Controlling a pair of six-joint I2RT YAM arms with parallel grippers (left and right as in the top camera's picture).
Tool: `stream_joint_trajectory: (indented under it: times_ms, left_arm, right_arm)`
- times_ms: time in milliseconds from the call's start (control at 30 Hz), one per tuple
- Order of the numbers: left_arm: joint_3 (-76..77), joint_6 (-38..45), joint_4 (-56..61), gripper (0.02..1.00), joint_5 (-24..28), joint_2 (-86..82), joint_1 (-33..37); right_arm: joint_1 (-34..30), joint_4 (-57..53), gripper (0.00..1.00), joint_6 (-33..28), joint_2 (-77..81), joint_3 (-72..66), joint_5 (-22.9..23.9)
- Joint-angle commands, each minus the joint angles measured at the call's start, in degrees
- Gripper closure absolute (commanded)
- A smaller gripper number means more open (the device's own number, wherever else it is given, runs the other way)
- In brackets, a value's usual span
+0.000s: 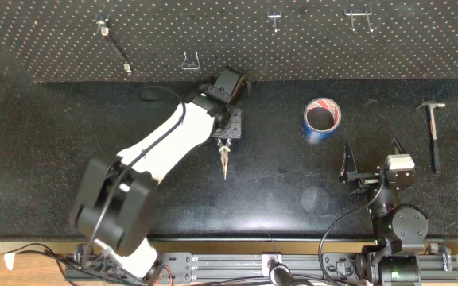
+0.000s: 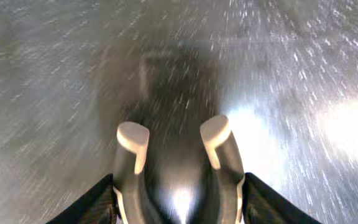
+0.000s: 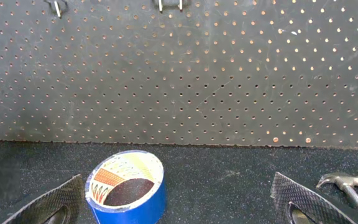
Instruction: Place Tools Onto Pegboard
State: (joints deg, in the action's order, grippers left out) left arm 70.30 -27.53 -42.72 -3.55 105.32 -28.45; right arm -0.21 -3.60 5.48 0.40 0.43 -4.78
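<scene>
**Pliers are held in the left end effector, nose toward 6 o'clock**

Finding 1. In the top view the pliers (image 1: 224,159) are held above the table (image 1: 70,135) by the left end effector, long axis running 12 to 6 o'clock. The pointed nose faces 6 and the handles face 12, toward the pegboard (image 1: 229,36).

Finding 2. The left end effector (image 2: 174,140) stands at the handle end, with the rest of the tool trailing off toward 6 o'clock. Its fingers (image 2: 133,138) are closed on the handles. The wrist view shows a dark blur between them, and that is most likely the tool. A pinch is evident.

Finding 3. The right end effector (image 1: 370,156) is spread and holds nothing. It sits well apart, at about 3 o'clock from the pliers, with the tape roll (image 1: 322,119) toward its 11 o'clock. The hammer (image 1: 432,135) lies at about its 2 o'clock.

Assessment. The left arm is plainly the nearer one. The fingers have already closed on the handles across the 12-to-6 axis. An empty hook (image 1: 189,61) hangs at roughly 11 o'clock from the pliers.
</scene>
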Motion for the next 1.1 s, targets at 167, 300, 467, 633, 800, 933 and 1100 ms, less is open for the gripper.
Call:
stream_joint_trajectory:
  times_ms: [167,300,467,633,800,933,1100]
  left_arm:
    - [-3.9,-0.7,-4.3,0.989,-11.7,-31.1,3.3]
    - [-13.6,0.2,7.1,0.989,-11.7,-42.7,8.8]
    - [-30.2,4.6,48.8,0.991,-17.9,-41.3,9.4]
    - [-31.4,22.6,81.2,0.991,-19.0,-29.7,11.2]
    - [-31.3,28.5,99.5,0.991,-18.7,-22.1,11.3]
    - [-31.3,27.5,101.1,0.989,-18.3,-22.1,11.3]
    - [-31.4,26.3,101.0,0.993,-15.0,-22.1,11.3]
  right_arm:
    - [-0.1,-0.2,0.025,-0.4,-0.3,-0.2,-0.1]
    - [-0.1,-0.2,0.025,-0.4,-0.3,-0.2,-0.1]
    - [-0.1,-0.2,0.025,-0.4,-0.3,-0.2,-0.1]
    - [-0.1,-0.2,0.025,-0.4,-0.3,-0.2,-0.1]
    - [-0.1,-0.2,0.025,-0.4,-0.3,-0.2,-0.1]
    - [-0.1,-0.2,0.025,-0.4,-0.3,-0.2,-0.1]
    - [-0.1,-0.2,0.025,-0.4,-0.3,-0.2,-0.1]
